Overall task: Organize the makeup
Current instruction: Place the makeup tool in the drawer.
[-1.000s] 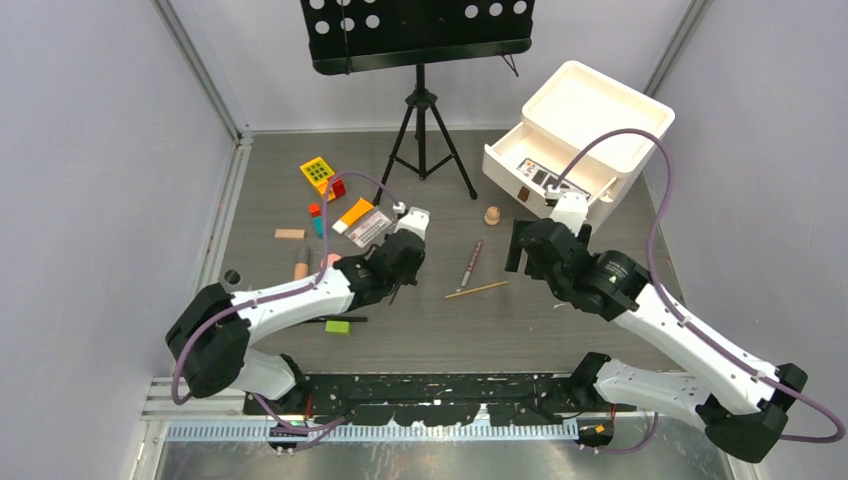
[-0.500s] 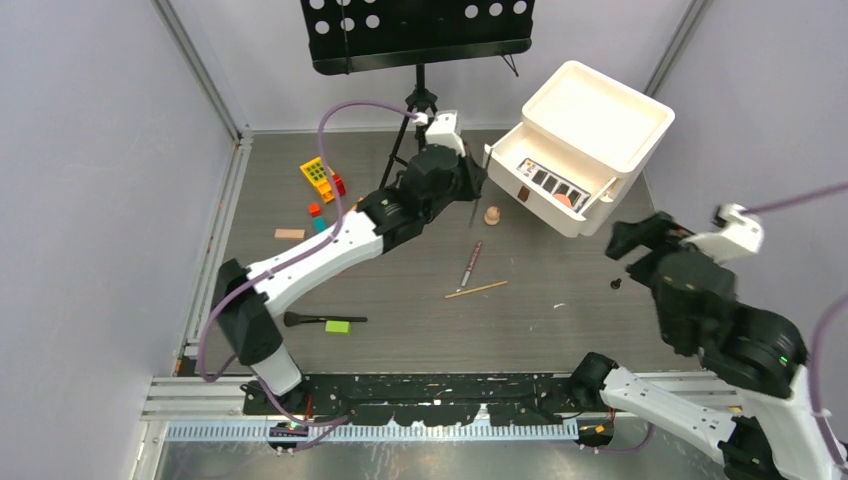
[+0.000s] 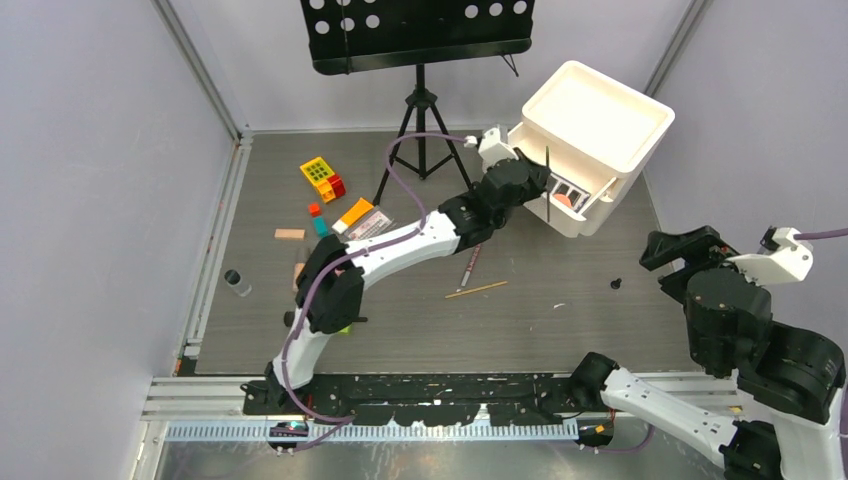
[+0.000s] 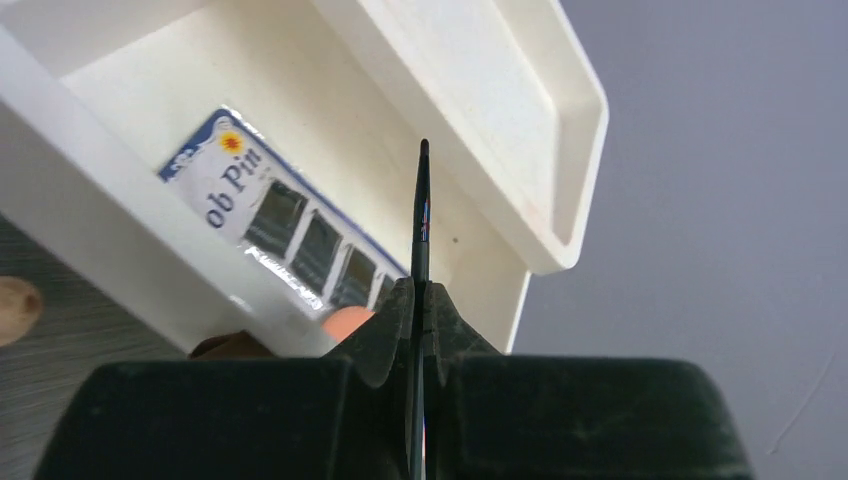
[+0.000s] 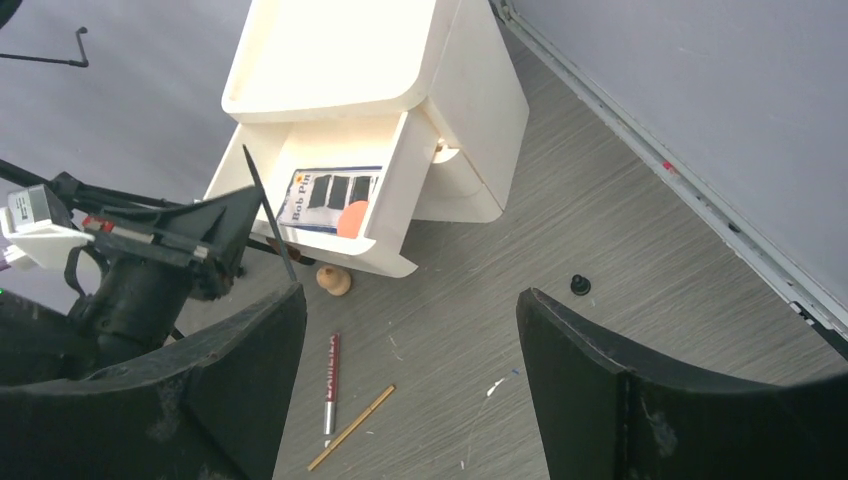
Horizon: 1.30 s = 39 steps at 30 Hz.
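A red pencil (image 3: 471, 265) and a tan stick (image 3: 477, 290) lie on the worktop (image 3: 560, 330). My left claw (image 4: 420, 300) is pinching a thin black pencil (image 4: 423, 205), roughly upright, at the front of the open drawer (image 4: 100, 235). The drawer contains the pack of bob pins and the pink compact (image 5: 351, 218). My right claw (image 5: 410, 295) is spread wide, well apart to the right.

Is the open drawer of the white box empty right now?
No, the open drawer holds a white bob pin pack with dark squares and a pink round compact.
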Each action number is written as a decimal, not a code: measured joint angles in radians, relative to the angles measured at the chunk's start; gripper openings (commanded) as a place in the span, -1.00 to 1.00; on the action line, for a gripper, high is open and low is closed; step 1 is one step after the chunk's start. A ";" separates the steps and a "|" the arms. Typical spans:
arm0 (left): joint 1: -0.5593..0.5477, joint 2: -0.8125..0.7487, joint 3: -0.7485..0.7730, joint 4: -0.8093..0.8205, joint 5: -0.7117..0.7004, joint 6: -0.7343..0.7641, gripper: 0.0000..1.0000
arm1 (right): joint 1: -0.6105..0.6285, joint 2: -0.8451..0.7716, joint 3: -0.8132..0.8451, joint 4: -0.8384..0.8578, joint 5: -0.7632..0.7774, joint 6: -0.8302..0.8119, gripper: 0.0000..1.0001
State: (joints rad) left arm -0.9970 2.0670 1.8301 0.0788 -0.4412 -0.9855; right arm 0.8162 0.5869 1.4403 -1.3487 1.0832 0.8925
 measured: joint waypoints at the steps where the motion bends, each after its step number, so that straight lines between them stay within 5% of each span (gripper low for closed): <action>1: -0.004 0.024 0.026 0.017 -0.009 -0.013 -1.00 | 0.000 -0.006 0.000 -0.008 0.000 0.006 0.61; 13: -0.010 0.148 0.214 0.098 -0.164 -0.134 -0.97 | 0.000 -0.100 0.000 -0.092 0.021 0.079 0.60; 21: -0.010 0.251 0.298 0.106 -0.186 -0.137 -0.17 | 0.000 -0.103 0.002 -0.117 0.023 0.086 0.60; 28: -0.011 0.269 0.303 0.117 -0.183 -0.125 -0.01 | 0.000 -0.132 0.001 -0.128 0.024 0.092 0.60; 39: -0.014 0.029 0.008 0.130 -0.124 0.098 0.19 | 0.000 -0.137 -0.030 -0.128 0.032 0.076 0.62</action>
State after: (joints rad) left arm -1.0107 2.0964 1.8378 0.2089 -0.5652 -0.8879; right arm 0.8162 0.4496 1.4101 -1.4769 1.1152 0.9688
